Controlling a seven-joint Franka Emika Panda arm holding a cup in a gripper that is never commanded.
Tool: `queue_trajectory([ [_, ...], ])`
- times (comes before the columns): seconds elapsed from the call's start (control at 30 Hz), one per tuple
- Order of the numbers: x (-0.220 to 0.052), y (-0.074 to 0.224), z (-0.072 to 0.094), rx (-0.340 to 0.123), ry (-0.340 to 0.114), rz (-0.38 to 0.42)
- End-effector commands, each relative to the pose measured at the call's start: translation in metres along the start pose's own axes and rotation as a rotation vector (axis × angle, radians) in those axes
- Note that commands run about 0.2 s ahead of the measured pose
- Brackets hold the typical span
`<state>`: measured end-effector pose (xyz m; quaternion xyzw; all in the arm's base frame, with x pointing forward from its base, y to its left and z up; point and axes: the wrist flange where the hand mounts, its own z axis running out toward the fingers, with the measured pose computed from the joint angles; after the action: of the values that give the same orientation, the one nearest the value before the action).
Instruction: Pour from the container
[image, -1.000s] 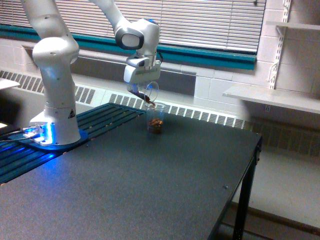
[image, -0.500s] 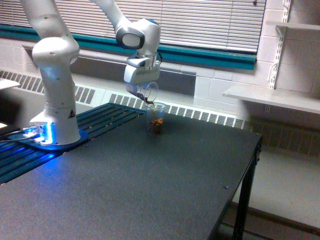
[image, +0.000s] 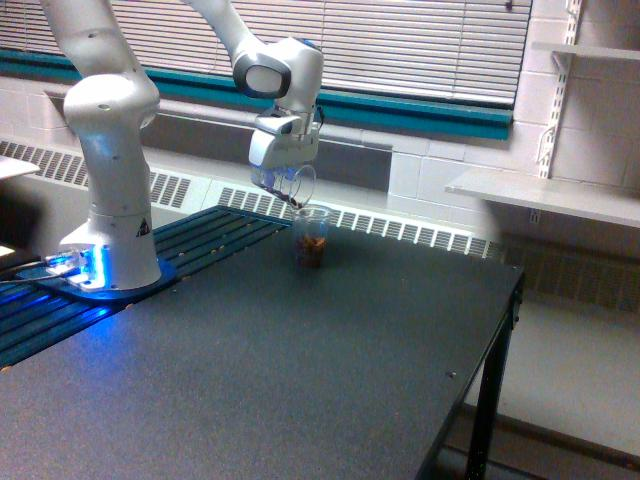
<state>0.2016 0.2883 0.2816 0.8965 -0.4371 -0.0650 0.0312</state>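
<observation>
As the last brown bits leave the container (image: 299, 183), the hand (image: 285, 180) gripping it stays tipped over the slimmer cup (image: 311, 238) (fuller than a second ago) on the surface (image: 300, 380); the pour looks nearly done.

Single exterior view, fixed off arm, set above near desk (image: 330, 380) corner, looking down and across dark top toward blinds (image: 400, 40) and wall radiator. Medium-far range: arm base (image: 105, 270) at view's left, pincer (image: 285, 185) upper centre, shelves (image: 545, 190) at right. No second view.
</observation>
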Motion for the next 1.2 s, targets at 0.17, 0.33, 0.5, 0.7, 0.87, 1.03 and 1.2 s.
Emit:
queue_trajectory([
  [0.17,0.009,-0.003,-0.005,-0.012,0.014,-0.057],
  [0.33,0.011,-0.004,-0.007,-0.019,0.015,-0.072],
  [0.5,0.012,-0.006,-0.007,-0.026,0.015,-0.088],
  [0.7,0.012,-0.008,-0.009,-0.027,0.016,-0.105],
  [0.87,0.015,-0.009,-0.01,-0.033,0.013,-0.103],
  [1.03,0.015,-0.012,-0.014,-0.021,-0.006,-0.103],
  [1.2,0.011,-0.011,-0.013,-0.034,-0.038,-0.118],
])
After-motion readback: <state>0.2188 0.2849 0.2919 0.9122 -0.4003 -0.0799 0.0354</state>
